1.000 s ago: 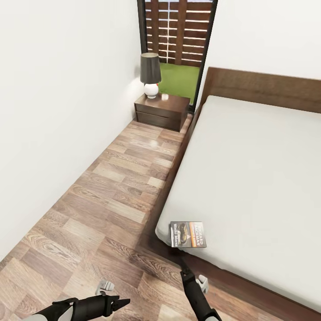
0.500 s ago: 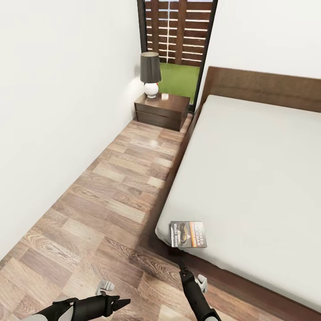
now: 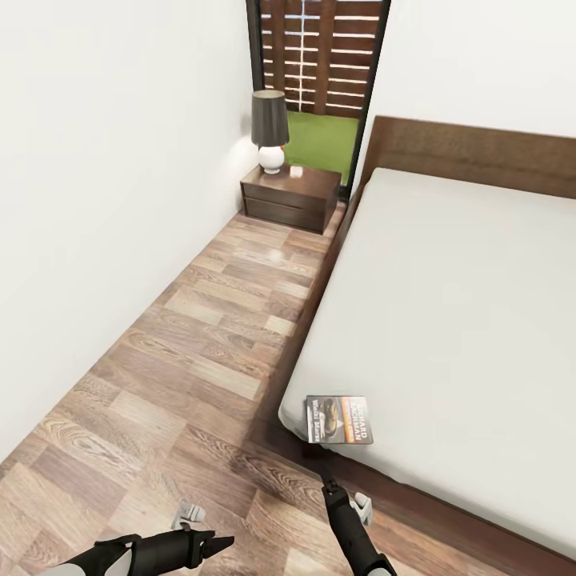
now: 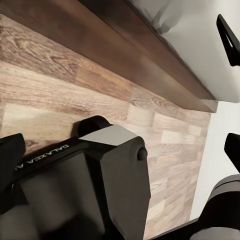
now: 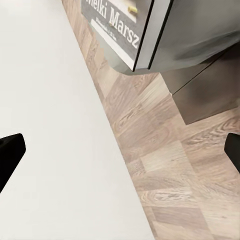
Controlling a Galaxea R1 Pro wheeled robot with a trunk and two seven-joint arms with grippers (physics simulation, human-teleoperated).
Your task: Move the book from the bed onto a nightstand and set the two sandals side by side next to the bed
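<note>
Book (image 3: pixel 338 419): thin, grey/orange cover, flat on bed (image 3: pixel 464 320) corner. Right gripper (image 3: pixel 326 478) jaws spread, empty.

Looking along two black fingertips (image 5: pixel 11 152) set wide apart, one at each side of the frame, nothing between them. Beyond: the white wall, its foot running diagonally against wood-plank floor (image 5: pixel 165 165). At the top of the view, the book (image 5: pixel 117 22), dark cover with white lettering, partly legible as "Marsz". Just beside the book, the grey corner of the mattress it lies on, with the dark brown bed frame below.
</note>
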